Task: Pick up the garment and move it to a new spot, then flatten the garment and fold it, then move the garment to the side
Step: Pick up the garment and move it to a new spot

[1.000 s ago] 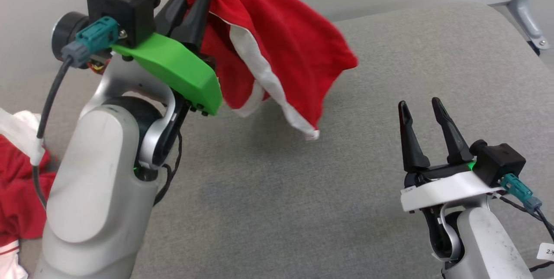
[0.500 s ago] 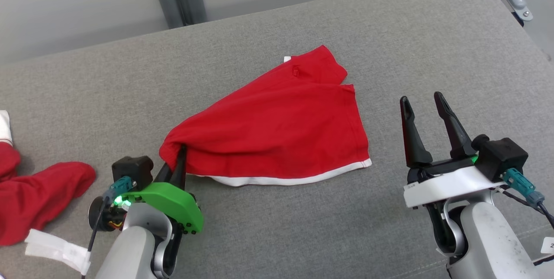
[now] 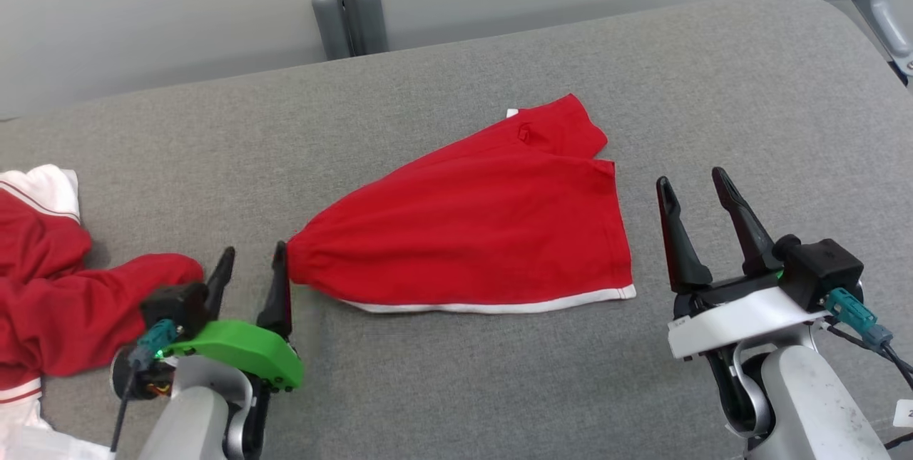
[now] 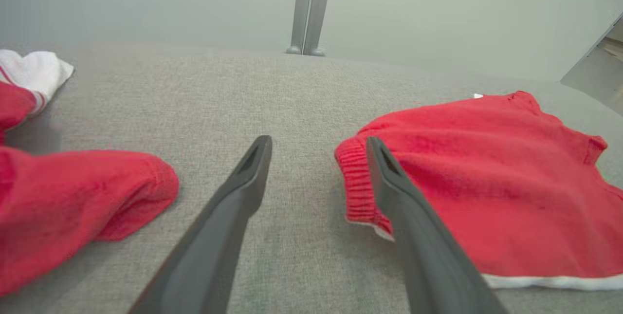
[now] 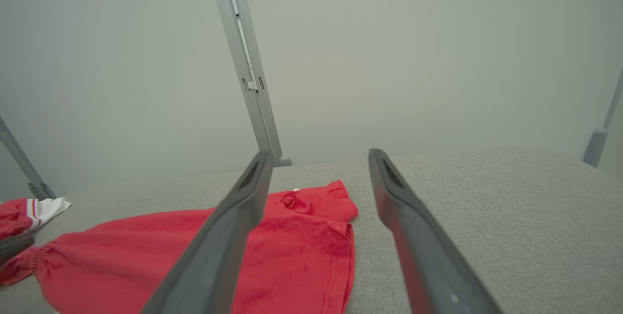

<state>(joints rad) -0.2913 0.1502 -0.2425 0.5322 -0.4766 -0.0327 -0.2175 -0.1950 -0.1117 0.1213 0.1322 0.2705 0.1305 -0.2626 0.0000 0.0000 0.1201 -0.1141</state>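
Nearest you, your left end effector (image 3: 253, 252) sits low over the grey fabric-covered worktop (image 3: 456, 389) with its two dark fingers spread wide and nothing between them but bare cloth surface. Your right end effector (image 3: 691, 178) hovers off to the other side, fingers likewise apart and empty, pointing away from you. The red garment (image 3: 485, 232) lies flat on the worktop between the two. Its gathered, ribbed end rests right against the left end effector's right finger (image 4: 389, 177), poking slightly into the gap in the left wrist view, but it is not pinched. From there it fans out toward the right end effector, and its white-trimmed hem ends just short of that end effector's left finger. Whether the ribbed end truly touches the finger or only lies beside it, you cannot tell for sure. Out beyond the left end effector's left finger sits a separate heap of red and white clothing (image 3: 50, 303), close by but apart from it. Farther ahead of both end effectors, past the worktop's far edge, a grey metal post (image 3: 346, 3) stands before a pale wall.
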